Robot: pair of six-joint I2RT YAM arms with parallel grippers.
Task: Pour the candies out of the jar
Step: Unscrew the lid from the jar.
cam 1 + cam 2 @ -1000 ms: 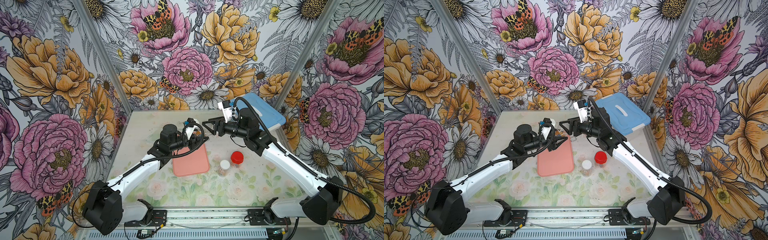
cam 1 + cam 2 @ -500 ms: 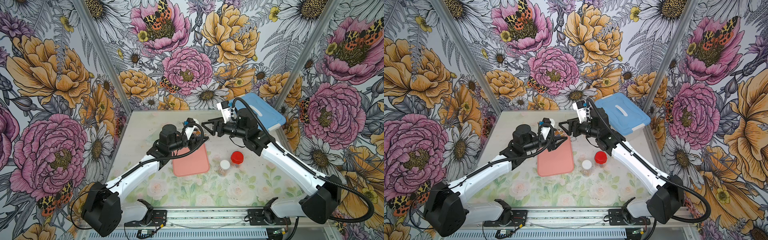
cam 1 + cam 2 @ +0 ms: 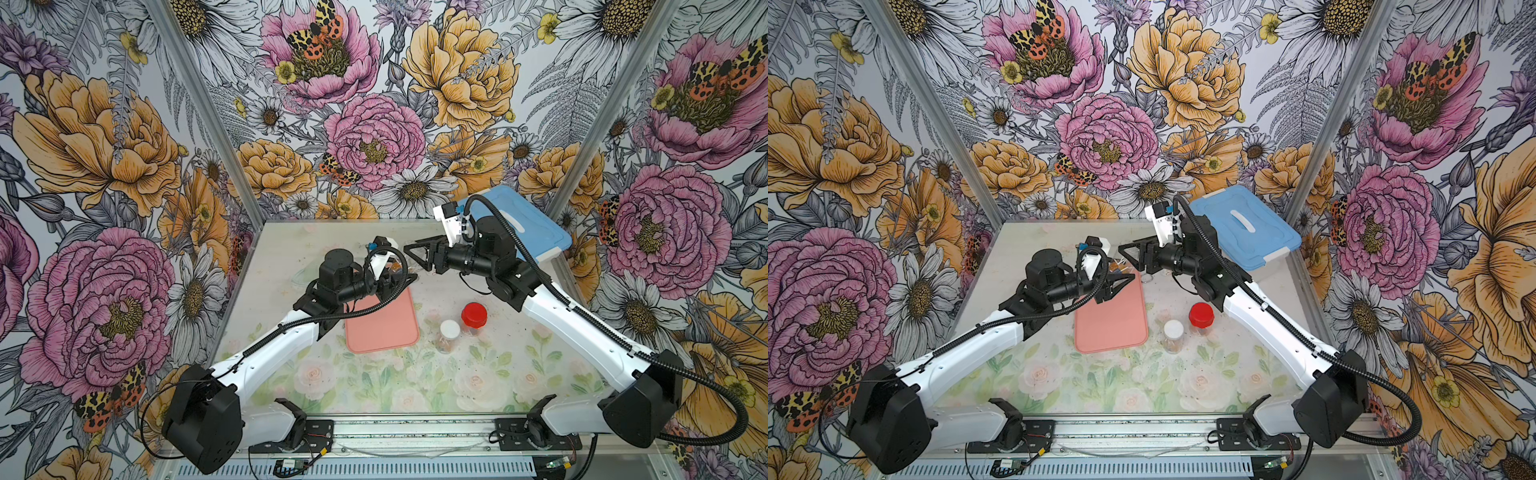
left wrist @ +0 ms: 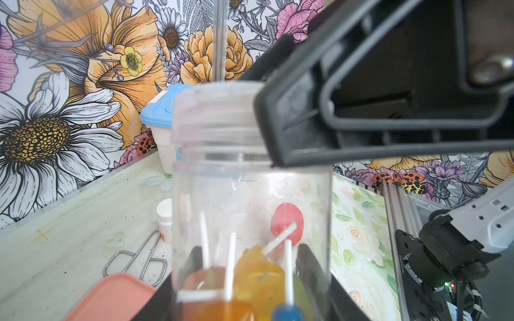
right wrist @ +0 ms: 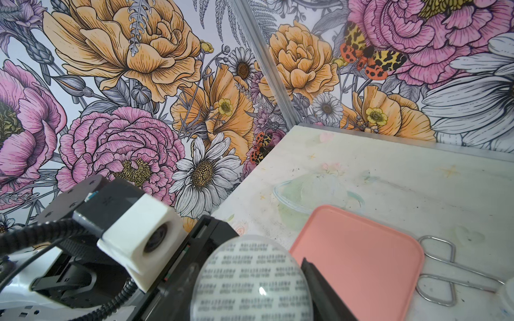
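In both top views nothing is poured yet. The pink tray [image 3: 382,328] lies bare on the counter [image 3: 286,249]. The jar [image 3: 395,268] hangs over the tray's far end, where the left tool [image 3: 399,277] and the right tool [image 3: 411,258] meet tip to tip. You cannot read either grip from up here.

In the left wrist view the left tool [image 4: 250,266] clamps the clear jar [image 4: 250,200] low on its body, with a finger tight against each side. The candies [image 4: 256,278] sit heaped at its base, and the lid [image 4: 217,111] is still on. One finger of the right tool presses against the lid's side.

In the right wrist view the lid [image 5: 250,278] sits between the right tool's fingers. Both are at its rim, so it looks gripped. You have the unscrewing left to do, then the tilt over the tray.
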